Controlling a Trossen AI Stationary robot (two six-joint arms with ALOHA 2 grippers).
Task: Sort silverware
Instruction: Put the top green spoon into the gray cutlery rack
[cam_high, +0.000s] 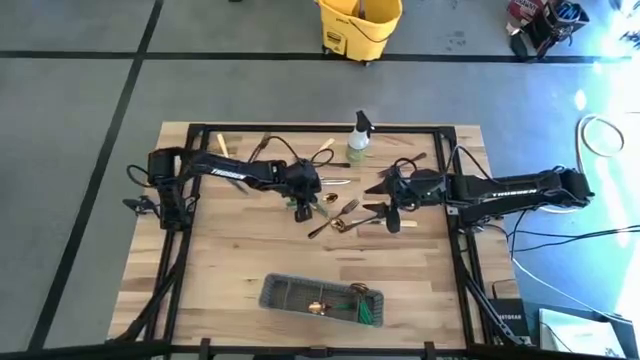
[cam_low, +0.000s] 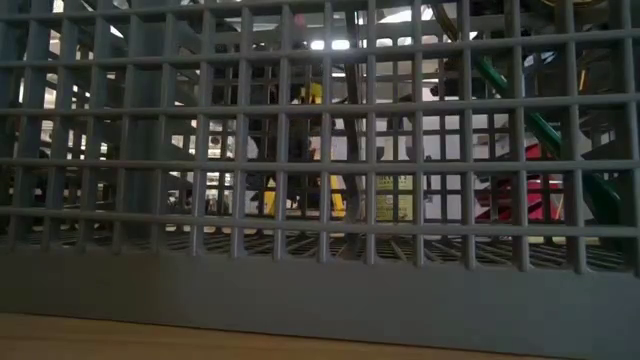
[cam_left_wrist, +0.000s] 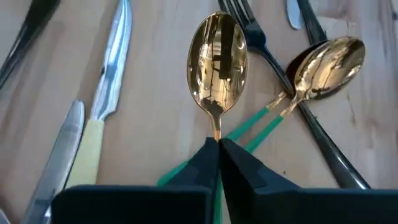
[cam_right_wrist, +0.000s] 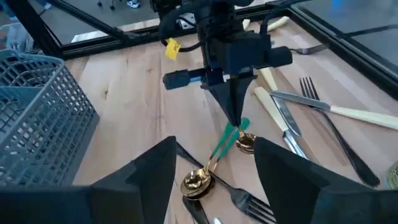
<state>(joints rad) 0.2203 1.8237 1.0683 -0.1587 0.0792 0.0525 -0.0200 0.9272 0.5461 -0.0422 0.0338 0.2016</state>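
Observation:
Silverware lies scattered on the wooden table (cam_high: 240, 250) between my two grippers: forks (cam_right_wrist: 329, 127), cream-handled knives (cam_left_wrist: 93, 134) and two gold spoons with green handles (cam_left_wrist: 326, 62). My left gripper (cam_left_wrist: 217, 146) points down at mid-table (cam_high: 303, 207) and is shut on another gold spoon (cam_left_wrist: 217, 59). My right gripper (cam_right_wrist: 214, 180) stands open just to its right (cam_high: 383, 200). It touches nothing, and the loose green-handled spoons (cam_right_wrist: 198, 182) and a fork show between its spread fingers. My left gripper pinches the gold spoon at its thin neck (cam_left_wrist: 216, 129), just behind the bowl, between its two fingertips (cam_right_wrist: 235, 118). The fingers come from above, pointing down. The bowl (cam_right_wrist: 245, 143) sticks out in front of the tips, close over the table; whether it rests there I cannot tell.
The grey wire-mesh caddy (cam_high: 320, 298) stands near the table's front edge with some pieces in it; its wall (cam_low: 320, 290) fills the low view. A spray bottle (cam_high: 358, 135) stands at the far edge. A black frame (cam_high: 320, 128) rims the table. Bare wood lies front left.

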